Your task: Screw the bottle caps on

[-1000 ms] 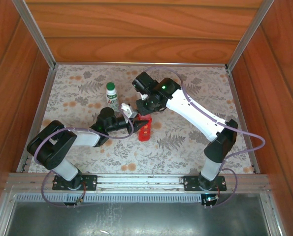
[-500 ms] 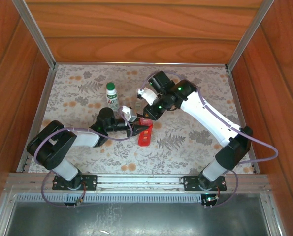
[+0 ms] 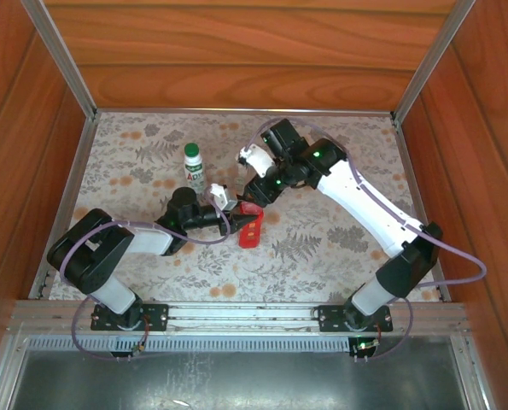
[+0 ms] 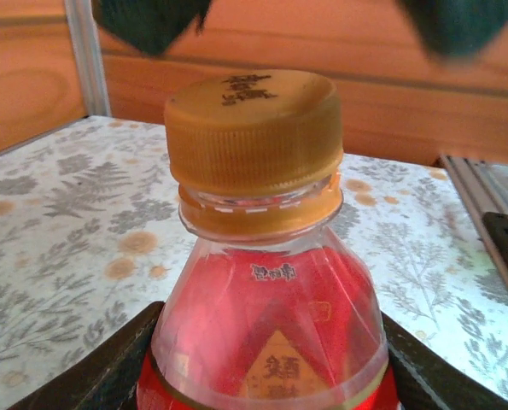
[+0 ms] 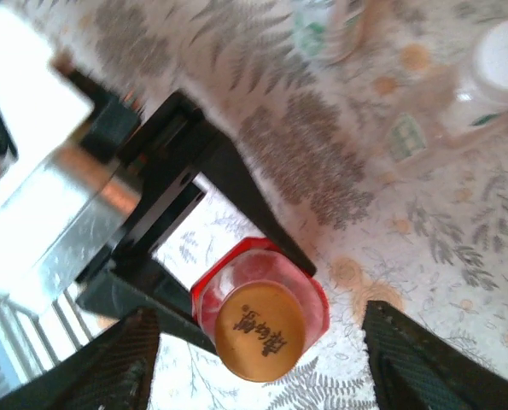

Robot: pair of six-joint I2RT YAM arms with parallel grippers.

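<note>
Hidden: red bottle (image 4: 271,316) base cut off in the left wrist view; white-capped bottle (image 5: 493,68) blurred.
Left gripper (image 3: 246,224): clamped on the red bottle's body.
Right gripper (image 5: 255,309): jaws wide apart above the orange cap (image 4: 254,128), which sits on the bottle's neck; holds nothing.
Surface: floral mat (image 3: 322,231).
Room: wooden walls (image 3: 254,68).

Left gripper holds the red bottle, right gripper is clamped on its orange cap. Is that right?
No. The right gripper is open: in the right wrist view its fingers stand clear of the orange cap on both sides. The left gripper does hold the red bottle.
</note>
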